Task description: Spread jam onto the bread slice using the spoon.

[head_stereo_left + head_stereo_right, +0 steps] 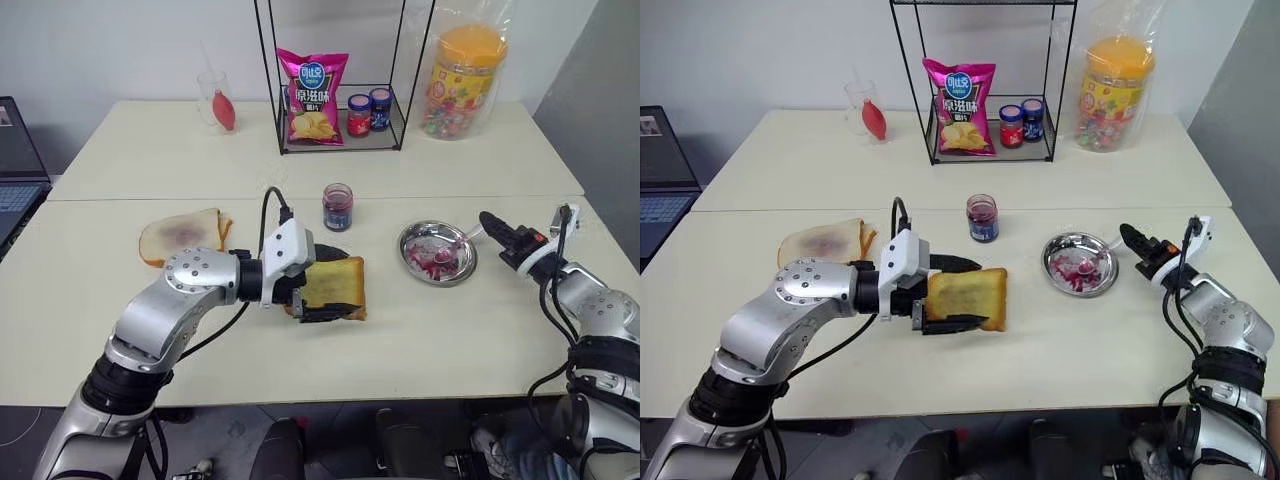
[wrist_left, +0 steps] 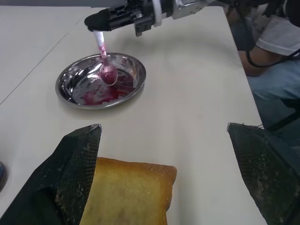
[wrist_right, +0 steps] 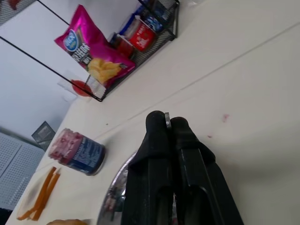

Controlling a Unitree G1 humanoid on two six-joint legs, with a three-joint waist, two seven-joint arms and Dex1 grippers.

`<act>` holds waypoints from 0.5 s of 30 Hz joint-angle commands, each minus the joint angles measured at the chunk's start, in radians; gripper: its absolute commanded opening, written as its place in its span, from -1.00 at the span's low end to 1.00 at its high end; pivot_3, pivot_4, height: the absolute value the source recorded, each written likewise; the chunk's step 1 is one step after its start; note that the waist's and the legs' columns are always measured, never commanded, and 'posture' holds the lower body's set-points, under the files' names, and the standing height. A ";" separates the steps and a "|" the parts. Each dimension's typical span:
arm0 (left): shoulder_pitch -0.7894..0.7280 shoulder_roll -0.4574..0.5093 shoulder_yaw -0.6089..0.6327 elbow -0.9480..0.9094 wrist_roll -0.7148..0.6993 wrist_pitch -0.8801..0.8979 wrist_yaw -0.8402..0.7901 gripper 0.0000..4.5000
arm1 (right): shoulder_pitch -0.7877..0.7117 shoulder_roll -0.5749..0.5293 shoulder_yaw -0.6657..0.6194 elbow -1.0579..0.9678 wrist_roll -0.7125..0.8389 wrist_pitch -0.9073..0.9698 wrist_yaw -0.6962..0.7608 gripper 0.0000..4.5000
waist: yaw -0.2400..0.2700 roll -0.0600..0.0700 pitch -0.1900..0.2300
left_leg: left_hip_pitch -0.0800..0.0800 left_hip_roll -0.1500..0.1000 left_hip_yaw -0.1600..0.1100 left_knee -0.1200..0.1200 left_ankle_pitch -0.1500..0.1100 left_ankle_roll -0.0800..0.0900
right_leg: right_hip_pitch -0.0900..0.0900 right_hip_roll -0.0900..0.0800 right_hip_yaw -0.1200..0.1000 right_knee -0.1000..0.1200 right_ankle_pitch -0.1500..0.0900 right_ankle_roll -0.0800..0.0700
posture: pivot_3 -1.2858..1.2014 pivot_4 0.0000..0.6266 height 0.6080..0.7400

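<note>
A pale counter [image 1: 420, 330] is set before a white wall. The bread slice [image 1: 334, 286] lies between the spread-apart fingers of the left tool [image 1: 322, 285], well to the left of the round metal dish [image 1: 437, 253]. Over that dish the spoon [image 2: 106, 65] is clamped by its handle in the right tool [image 1: 487, 222], bowl pointing down and leftward toward the bread; the jam [image 1: 338, 207] stands behind, between them

Chip bag [image 1: 312, 97] on wire rack [image 1: 340, 140], candy tub [image 1: 463, 80].
</note>
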 commanded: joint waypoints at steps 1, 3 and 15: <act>0.004 -0.009 0.060 -0.046 -0.036 0.019 0.039 1.00 | 0.015 -0.007 -0.037 -0.140 0.059 0.015 -0.034 -0.97 | 0.000 0.000 0.000 | 0.000 0.000 0.000 0.000 0.000 0.000 | 0.000 0.000 0.000 0.000 0.000 0.000 | 0.03 -0.52 1.00; 0.008 -0.011 0.082 -0.049 -0.037 0.026 0.066 1.00 | 0.016 -0.011 -0.033 -0.183 0.059 0.010 -0.052 -0.97 | 0.000 0.000 0.000 | 0.000 0.000 0.000 0.000 0.000 0.000 | 0.000 0.000 0.000 0.000 0.000 0.000 | 0.03 -0.52 1.00; 0.129 -0.016 0.285 0.024 0.017 0.007 0.279 1.00 | -0.232 0.082 0.225 -0.395 -0.079 -0.093 -0.193 -0.97 | -0.020 0.000 0.000 | 0.001 0.001 0.001 0.001 0.000 0.000 | -0.001 0.001 0.001 0.001 0.001 0.001 | 0.03 -0.52 1.00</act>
